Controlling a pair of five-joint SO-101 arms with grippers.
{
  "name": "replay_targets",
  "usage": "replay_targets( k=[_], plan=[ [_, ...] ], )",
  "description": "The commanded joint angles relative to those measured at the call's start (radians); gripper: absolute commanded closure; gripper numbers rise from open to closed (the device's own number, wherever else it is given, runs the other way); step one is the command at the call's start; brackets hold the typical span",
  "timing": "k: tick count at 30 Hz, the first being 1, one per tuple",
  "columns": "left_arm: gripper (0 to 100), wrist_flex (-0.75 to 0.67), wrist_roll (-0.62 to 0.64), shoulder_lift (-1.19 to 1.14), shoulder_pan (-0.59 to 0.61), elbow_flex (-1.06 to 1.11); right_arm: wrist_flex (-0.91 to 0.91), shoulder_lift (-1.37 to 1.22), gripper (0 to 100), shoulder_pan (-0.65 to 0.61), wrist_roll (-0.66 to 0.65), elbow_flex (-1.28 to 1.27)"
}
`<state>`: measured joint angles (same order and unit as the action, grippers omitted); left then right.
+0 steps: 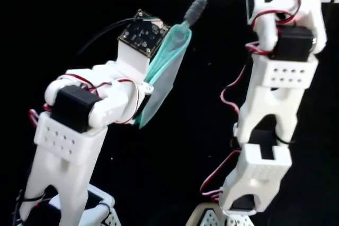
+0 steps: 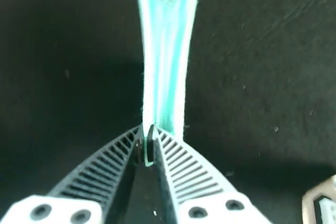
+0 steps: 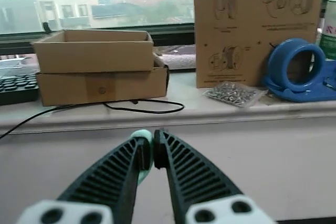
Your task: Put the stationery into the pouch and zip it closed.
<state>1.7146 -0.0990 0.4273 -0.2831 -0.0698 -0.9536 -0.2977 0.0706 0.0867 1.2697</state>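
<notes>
A teal pouch [image 1: 167,70] hangs stretched in the air above the black table, slanting from lower left to upper right. My left gripper [image 2: 148,141] is shut on the pouch's [image 2: 167,51] near edge, and the pouch runs straight away from its fingertips. In the high view the left gripper [image 1: 144,108] sits at the pouch's lower end, mostly hidden behind it. A grey and teal tab [image 1: 197,5] leads from the pouch's upper end to the top edge. My right gripper [image 3: 153,142], raised high, is shut on a small teal tab [image 3: 140,141].
Black cloth [image 1: 190,130] covers the table under both arms. Behind, a sill carries stacked cardboard boxes [image 3: 97,69], a loose cable [image 3: 142,108], a bag of screws [image 3: 233,94] and a blue tape dispenser [image 3: 296,69]. The right arm [image 1: 273,104] stands tall at the right.
</notes>
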Motion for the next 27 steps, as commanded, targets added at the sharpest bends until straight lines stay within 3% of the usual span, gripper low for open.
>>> replay_targets(
  k=[1,12,27],
  plan=[
    [99,0.049,-0.005,-0.015,0.071,0.054,0.099,-0.019,99.3,0.09,0.006,0.015],
    [99,0.049,-0.006,-0.01,0.154,0.056,0.323,-0.251,99.3,0.122,0.005,0.016],
    [99,0.049,-0.006,-0.01,0.153,0.056,0.335,-0.421,99.3,0.139,0.003,0.018]
  ],
)
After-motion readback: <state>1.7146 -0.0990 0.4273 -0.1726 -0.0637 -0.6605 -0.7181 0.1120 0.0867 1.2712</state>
